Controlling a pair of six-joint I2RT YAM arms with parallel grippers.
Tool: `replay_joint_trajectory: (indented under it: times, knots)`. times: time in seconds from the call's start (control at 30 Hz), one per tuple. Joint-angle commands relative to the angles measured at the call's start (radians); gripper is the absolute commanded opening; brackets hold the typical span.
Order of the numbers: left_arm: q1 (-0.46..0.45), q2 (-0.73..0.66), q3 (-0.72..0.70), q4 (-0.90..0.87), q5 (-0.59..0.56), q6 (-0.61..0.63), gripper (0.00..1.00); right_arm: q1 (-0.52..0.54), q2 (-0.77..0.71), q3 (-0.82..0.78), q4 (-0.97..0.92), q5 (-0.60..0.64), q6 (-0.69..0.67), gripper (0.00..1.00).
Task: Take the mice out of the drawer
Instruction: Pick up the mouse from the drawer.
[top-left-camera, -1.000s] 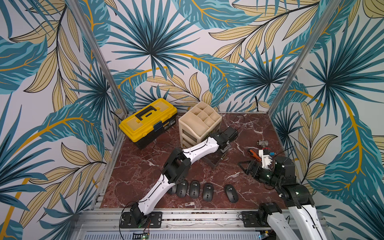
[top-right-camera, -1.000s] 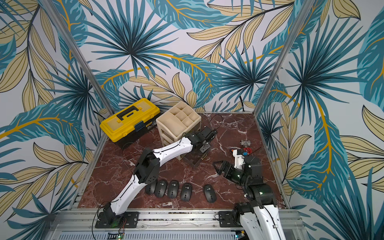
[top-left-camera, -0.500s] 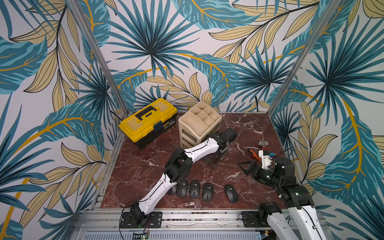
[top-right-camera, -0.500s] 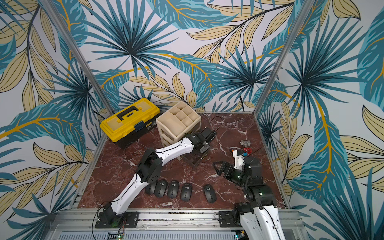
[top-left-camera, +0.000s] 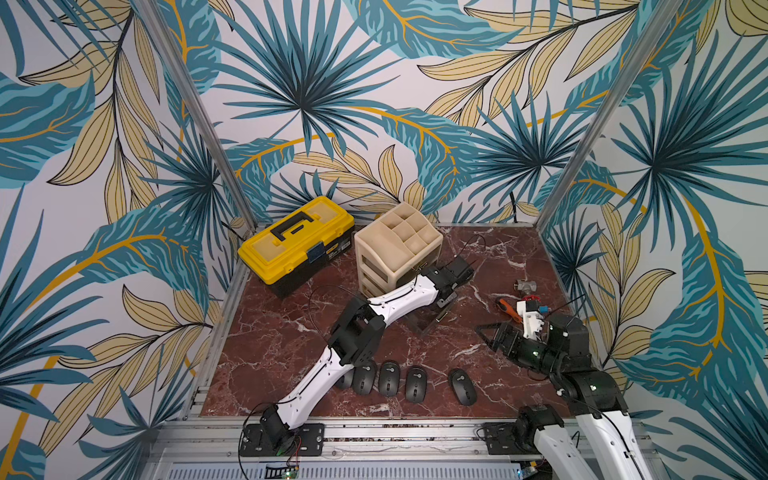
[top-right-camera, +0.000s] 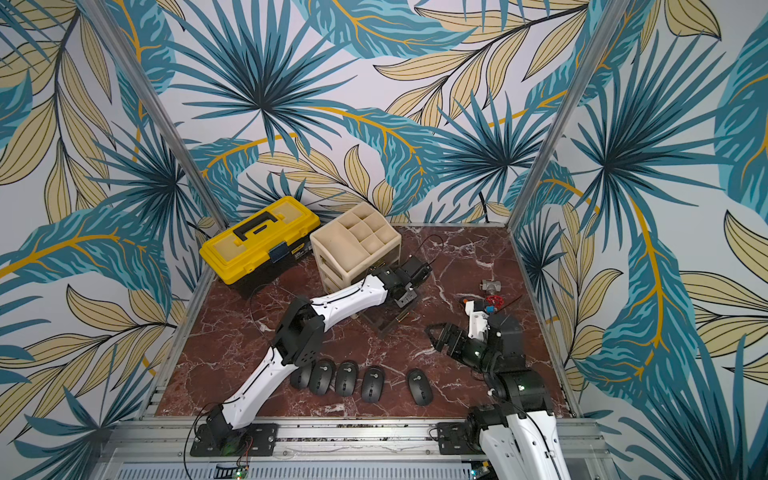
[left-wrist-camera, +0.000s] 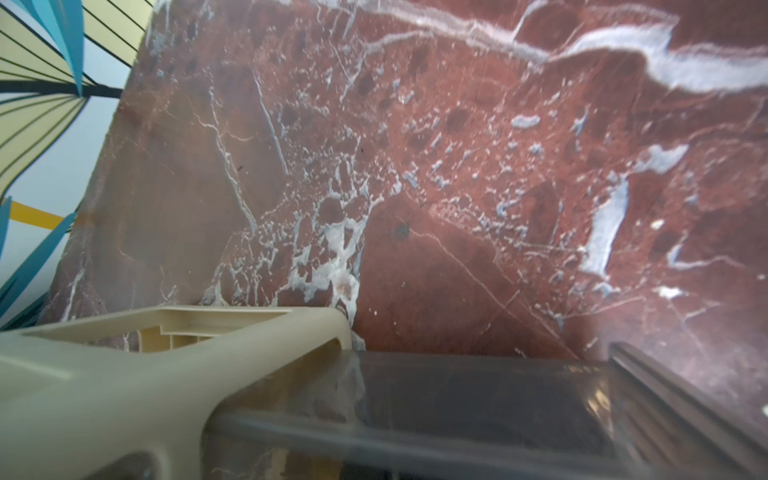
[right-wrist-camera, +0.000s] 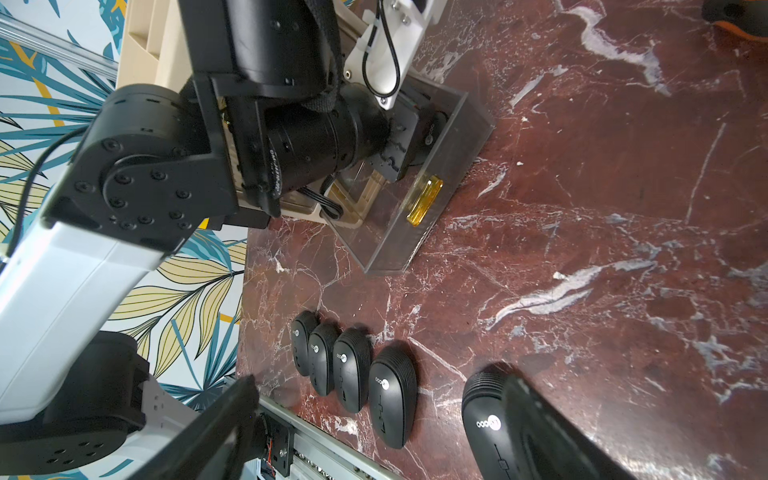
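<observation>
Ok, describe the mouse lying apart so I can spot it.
Along the front edge of the marble table, dark mice lie in a row. The lone mouse is at its right end, past a clear gap; the rest nearly touch.

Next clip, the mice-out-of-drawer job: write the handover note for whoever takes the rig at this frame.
Left gripper: shut, down inside the pulled-out drawer, next to the sixth mouse. It is unclear whether it grips the mouse.
Right gripper: open, empty, hovering over the table to the right of the row.
Done: five mice lie in a row near the table's front edge, one partly hidden under the left arm in both top views.
Left: lift the sixth mouse out of the drawer and set it down with the others.
</observation>
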Motion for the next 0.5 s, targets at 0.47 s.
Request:
replay_joint_trajectory:
  times: [0.47]
  knots:
    - [-0.002, -0.018, 0.092, -0.346, 0.065, -0.094, 0.00, -0.001, -0.013, -0.028, -0.001, -0.004, -0.012, 0.93]
